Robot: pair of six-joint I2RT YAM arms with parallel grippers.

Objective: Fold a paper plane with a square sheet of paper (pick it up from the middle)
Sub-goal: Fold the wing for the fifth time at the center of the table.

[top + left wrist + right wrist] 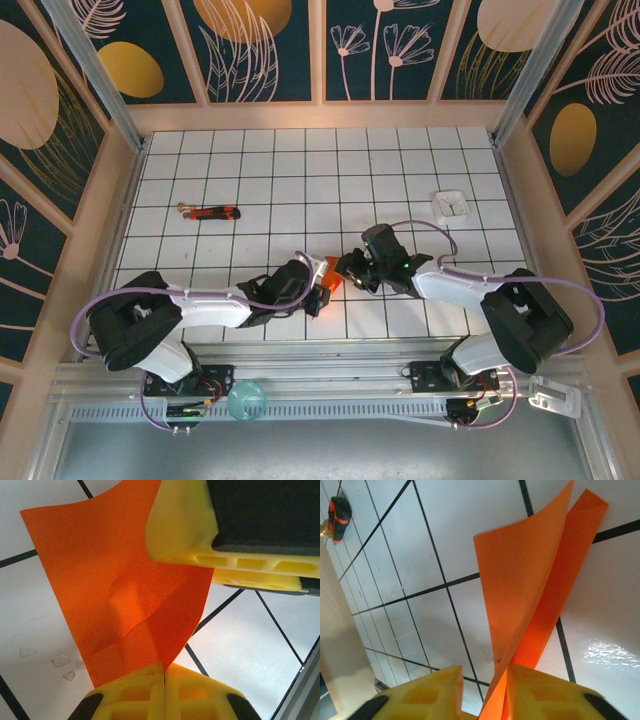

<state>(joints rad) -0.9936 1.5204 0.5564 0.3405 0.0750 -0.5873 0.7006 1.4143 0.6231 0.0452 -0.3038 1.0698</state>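
Paper (115,580) sat clamped in left gripper (164,671) with right gripper (504,676) closing on it; opposing pulls could tear it apart.

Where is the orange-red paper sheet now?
Top view, front centre: the thin orange-red sheet of paper is pinched between the left fingers, with the right fingers still open around it.

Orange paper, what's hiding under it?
Under the orange paper is the white table with black lines. The left hand pinches the paper's edge. The squares right beneath the sheet are covered, so I can't see them.
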